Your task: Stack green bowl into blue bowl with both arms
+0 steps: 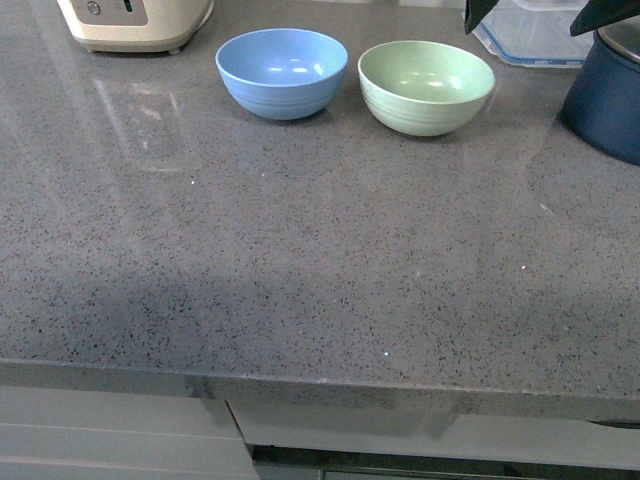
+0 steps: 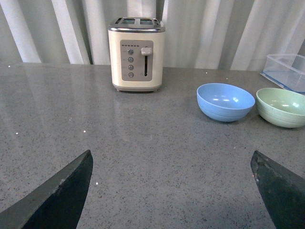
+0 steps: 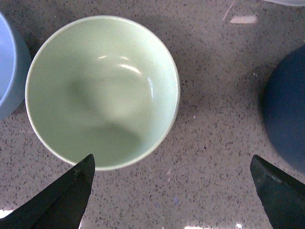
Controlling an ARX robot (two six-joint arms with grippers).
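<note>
The blue bowl (image 1: 282, 72) and the green bowl (image 1: 426, 86) stand upright side by side, a small gap apart, at the back of the grey counter, both empty. My right gripper (image 1: 540, 12) hangs open above the green bowl's right side, and only its dark fingertips show in the front view. In the right wrist view the green bowl (image 3: 102, 90) lies below, off toward one finger of the open right gripper (image 3: 171, 191), with the blue bowl (image 3: 9, 67) at the edge. The left gripper (image 2: 171, 191) is open and empty, well back from the blue bowl (image 2: 225, 101) and green bowl (image 2: 282, 107).
A cream toaster (image 1: 135, 22) stands at the back left. A clear plastic container (image 1: 535, 35) sits behind the green bowl. A dark navy pot (image 1: 610, 95) stands close to the right of the green bowl. The counter's front edge (image 1: 320, 375) runs across the foreground.
</note>
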